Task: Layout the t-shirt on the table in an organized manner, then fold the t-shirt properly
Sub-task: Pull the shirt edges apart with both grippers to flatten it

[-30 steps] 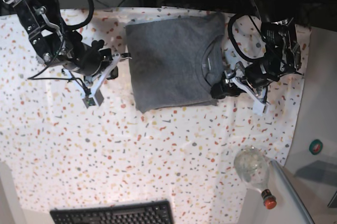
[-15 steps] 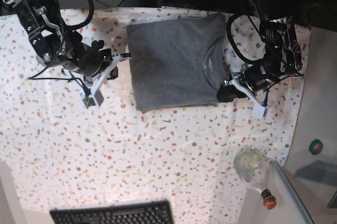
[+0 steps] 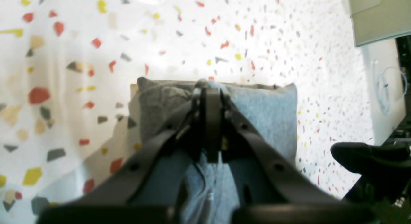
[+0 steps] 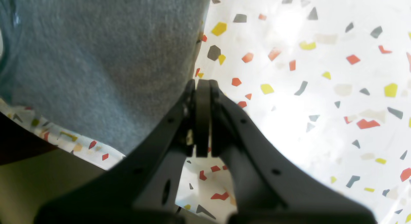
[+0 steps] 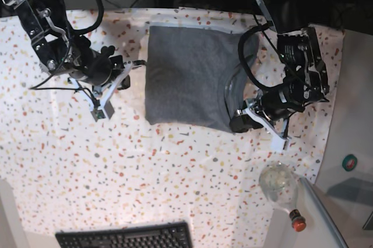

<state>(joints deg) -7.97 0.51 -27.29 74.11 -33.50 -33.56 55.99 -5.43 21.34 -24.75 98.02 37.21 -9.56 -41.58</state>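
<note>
- The grey t-shirt (image 5: 189, 76) lay folded into a rough rectangle at the upper centre of the table (image 5: 175, 184).
- No writing was readable on it.
- The left gripper (image 3: 208, 89) was pinched on the shirt's edge, at its lower right corner in the base view.
- The right gripper (image 4: 202, 85), pressed together and holding nothing, sat just beside the shirt's left edge.

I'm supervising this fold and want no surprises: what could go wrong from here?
The left hand is shut on the t-shirt at its neckline edge; pulling may drag the folded stack out of square. The right hand, shut and empty beside the opposite edge, pins nothing. A glass bottle lies near the table corner.
</note>
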